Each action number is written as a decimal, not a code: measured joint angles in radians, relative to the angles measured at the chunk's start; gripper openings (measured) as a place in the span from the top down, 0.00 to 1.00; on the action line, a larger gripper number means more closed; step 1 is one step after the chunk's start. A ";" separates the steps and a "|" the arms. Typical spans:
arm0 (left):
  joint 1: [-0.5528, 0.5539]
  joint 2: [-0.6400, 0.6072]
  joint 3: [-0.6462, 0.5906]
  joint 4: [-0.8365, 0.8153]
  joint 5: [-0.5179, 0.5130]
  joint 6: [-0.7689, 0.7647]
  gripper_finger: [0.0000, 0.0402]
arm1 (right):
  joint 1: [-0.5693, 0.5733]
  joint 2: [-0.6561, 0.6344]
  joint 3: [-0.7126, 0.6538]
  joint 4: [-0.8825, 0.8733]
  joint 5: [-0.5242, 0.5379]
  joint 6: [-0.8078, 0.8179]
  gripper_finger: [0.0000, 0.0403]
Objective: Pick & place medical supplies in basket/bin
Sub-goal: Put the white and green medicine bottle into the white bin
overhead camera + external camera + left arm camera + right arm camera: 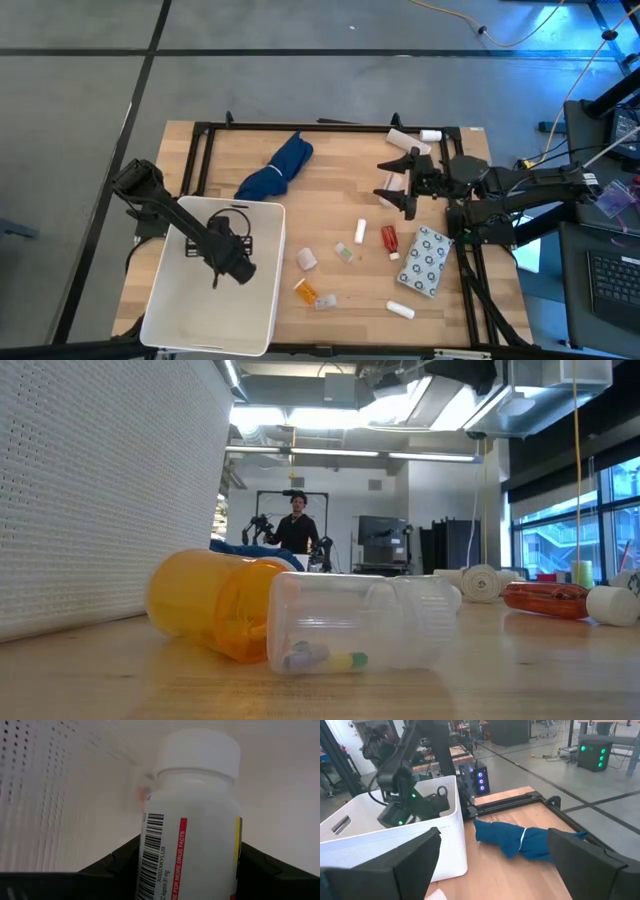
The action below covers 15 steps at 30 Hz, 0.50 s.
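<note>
Wooden table, supplies scattered; my left gripper (236, 258) holds a white bottle (192, 820) over the bin (262, 300). Right gripper (408, 185) is spread empty. Released tilted, the bottle may bounce.

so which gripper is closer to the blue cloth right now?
Left. The right gripper, open, sits well away from the blue cloth toward the table's right side. The left gripper, holding a white bottle, is over the white bin, closer to the cloth.
</note>
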 joint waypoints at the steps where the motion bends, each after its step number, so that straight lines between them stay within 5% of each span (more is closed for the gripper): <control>1: 0.000 0.000 -0.019 0.007 0.000 -0.006 0.45 | 0.000 0.002 0.000 0.001 0.000 0.006 0.10; 15: 0.000 0.000 -0.164 0.184 -0.013 0.043 0.44 | 0.000 0.020 0.000 -0.012 0.000 0.099 0.11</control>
